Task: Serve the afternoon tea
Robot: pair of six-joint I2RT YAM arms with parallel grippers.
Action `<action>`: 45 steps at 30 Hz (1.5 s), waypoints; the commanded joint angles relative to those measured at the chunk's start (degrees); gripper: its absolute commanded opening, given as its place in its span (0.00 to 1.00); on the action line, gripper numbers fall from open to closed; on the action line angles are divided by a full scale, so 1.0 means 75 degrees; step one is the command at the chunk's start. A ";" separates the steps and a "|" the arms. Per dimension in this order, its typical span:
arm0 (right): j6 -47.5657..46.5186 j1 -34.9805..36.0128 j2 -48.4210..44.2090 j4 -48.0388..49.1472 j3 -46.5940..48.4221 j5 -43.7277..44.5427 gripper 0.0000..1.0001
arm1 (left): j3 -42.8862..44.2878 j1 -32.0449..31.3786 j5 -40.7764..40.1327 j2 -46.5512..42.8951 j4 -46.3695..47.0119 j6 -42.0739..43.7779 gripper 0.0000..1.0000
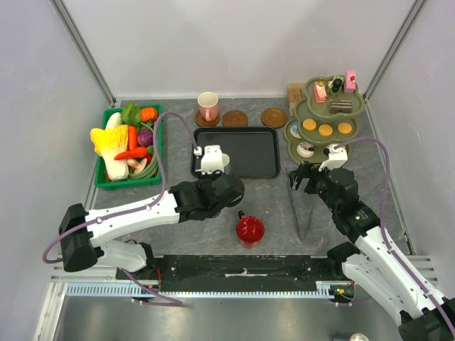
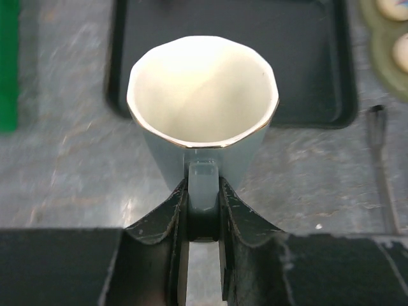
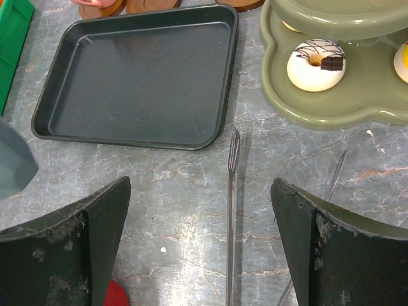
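My left gripper [image 2: 203,197] is shut on the handle of the whitish mug [image 2: 203,95], which is upright and empty at the black tray's near left edge [image 1: 217,162]. The red mug [image 1: 249,229] stands on the table in front of the tray. The pink mug [image 1: 207,105] sits on a coaster behind the tray. Toy cakes and biscuits fill the green tiered stand [image 1: 295,135] at the back right; a white iced doughnut [image 3: 315,64] lies on its lowest tier. My right gripper [image 3: 201,217] is open and empty above the metal tongs [image 3: 231,210].
The black tray [image 1: 249,153] holds nothing. Three brown coasters [image 1: 235,118] lie behind it. A green basket [image 1: 103,181] of toy vegetables stands at the left. The tongs [image 1: 302,206] lie on the table between the tray and my right arm.
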 commanded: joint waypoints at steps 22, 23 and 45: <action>0.0030 0.0033 -0.0027 -0.0027 0.0129 0.0341 0.98 | 0.4169 0.3836 0.3769 0.4354 0.7758 0.7587 0.02; 0.0030 0.0033 -0.0039 -0.0027 0.0129 0.0353 0.98 | 0.4415 0.3941 0.3886 0.4588 0.7747 0.7646 0.02; -0.0028 0.0033 0.0254 -0.0027 0.0140 0.0411 0.98 | 0.6937 0.4704 0.4660 0.7438 0.7266 0.7050 0.02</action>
